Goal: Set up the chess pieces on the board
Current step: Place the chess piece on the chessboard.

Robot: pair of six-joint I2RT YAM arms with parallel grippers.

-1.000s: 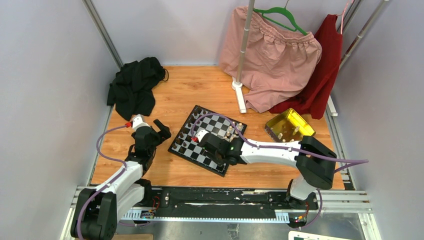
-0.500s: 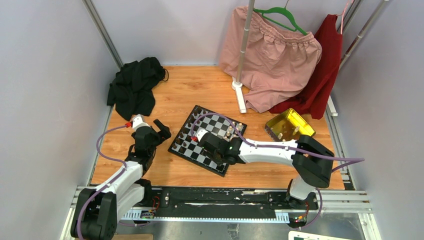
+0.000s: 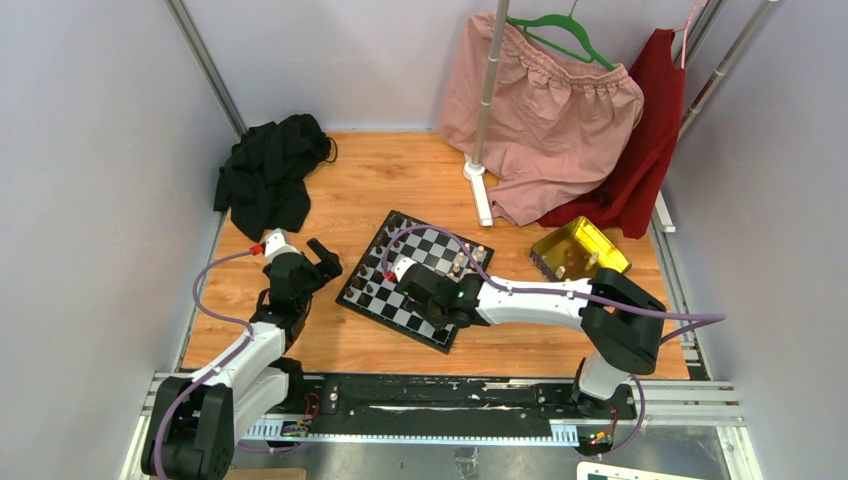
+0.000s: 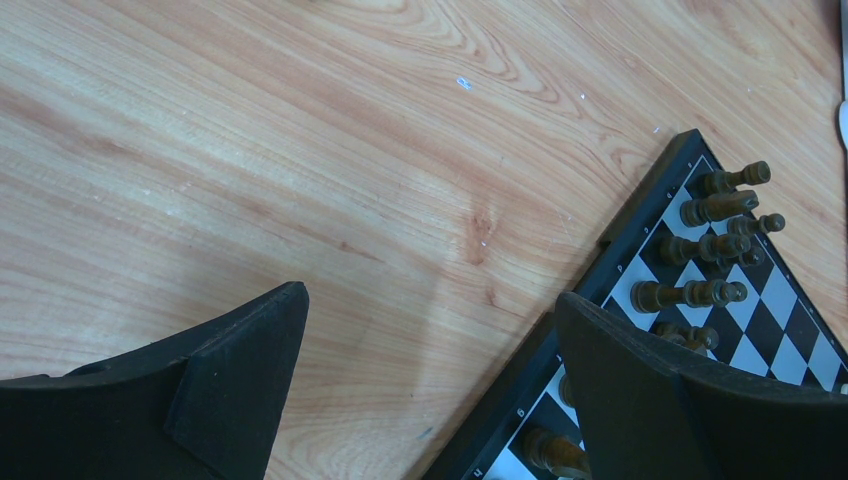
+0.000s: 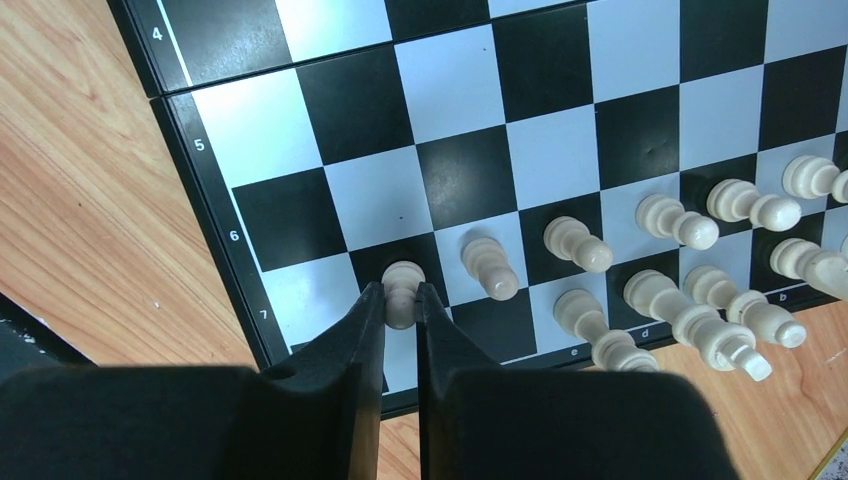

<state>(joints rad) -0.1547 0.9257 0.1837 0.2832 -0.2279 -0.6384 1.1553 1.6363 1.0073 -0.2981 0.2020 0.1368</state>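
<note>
On the light wooden table [image 3: 380,170] the black-and-white chequered chessboard [image 3: 432,246] lies unmoved. The left gripper [image 4: 428,297] stays wide open and empty beside it. The right gripper [image 5: 400,302], now slightly further left, pinches a cream pawn [image 5: 402,283] on row 7.

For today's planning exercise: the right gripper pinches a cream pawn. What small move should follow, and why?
Probably just open the right gripper: the cream pawn it pinches appears to stand upright on a square of the board, in line with the neighbouring pawns.
</note>
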